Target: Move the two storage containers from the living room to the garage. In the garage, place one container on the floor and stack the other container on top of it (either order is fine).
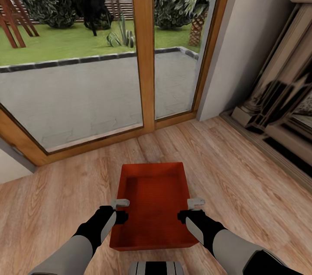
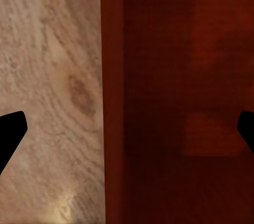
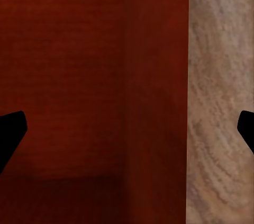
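One orange-red storage container (image 1: 151, 197) sits on the light wood plank flooring of the living room, just in front of me. My left gripper (image 1: 120, 210) hovers over its left wall and my right gripper (image 1: 193, 209) over its right wall. In the left wrist view the left gripper (image 2: 127, 128) is open, its dark fingertips (image 2: 11, 131) wide apart astride the container wall (image 2: 112, 97). The right wrist view shows the same: the right gripper (image 3: 127, 128) is open astride the container wall (image 3: 156, 97), one finger over the wood and one over the inside. Neither gripper holds anything.
A wood-framed glass door (image 1: 145, 50) stands close ahead, with a paved patio and lawn outside. A plain wall (image 1: 247, 41) and a dark fireplace surround (image 1: 281, 106) close off the right side. Bare wood floor (image 1: 242, 188) lies on both sides of the container.
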